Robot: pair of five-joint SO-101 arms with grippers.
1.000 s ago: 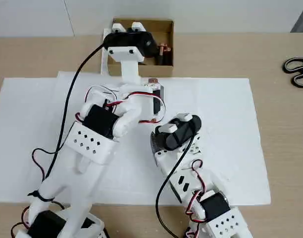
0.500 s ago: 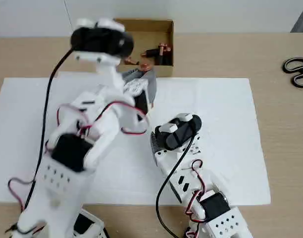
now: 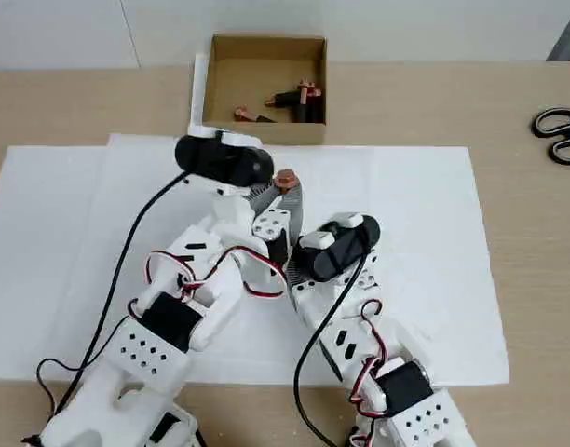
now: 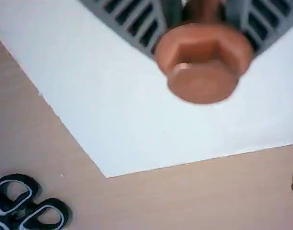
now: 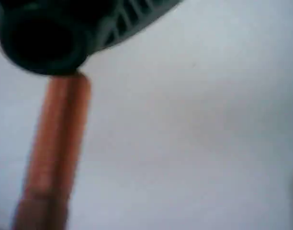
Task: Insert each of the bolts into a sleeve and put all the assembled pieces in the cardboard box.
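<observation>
My left gripper [image 3: 282,193] is shut on a copper bolt [image 3: 285,179], whose hex head [image 4: 203,61] fills the left wrist view between grey ribbed fingers [image 4: 129,21]. Right beside it, my right gripper [image 3: 292,268] is shut on a black sleeve [image 5: 41,42]. In the right wrist view the bolt's copper shaft [image 5: 55,148] has its tip at the rim of the sleeve's open end, just outside the hole. The cardboard box [image 3: 266,42] stands at the back of the table and holds assembled pieces [image 3: 299,101] and another copper piece [image 3: 250,115].
A white sheet [image 3: 415,214] covers the middle of the wooden table; both arms work over it. Black scissors [image 3: 560,130] lie at the table's far right, off the sheet, and show again as scissors [image 4: 27,208] in the left wrist view.
The left arm has drawn back from over the box and swung down to the right gripper, bringing the bolt to the sleeve. The right arm has kept still.
</observation>
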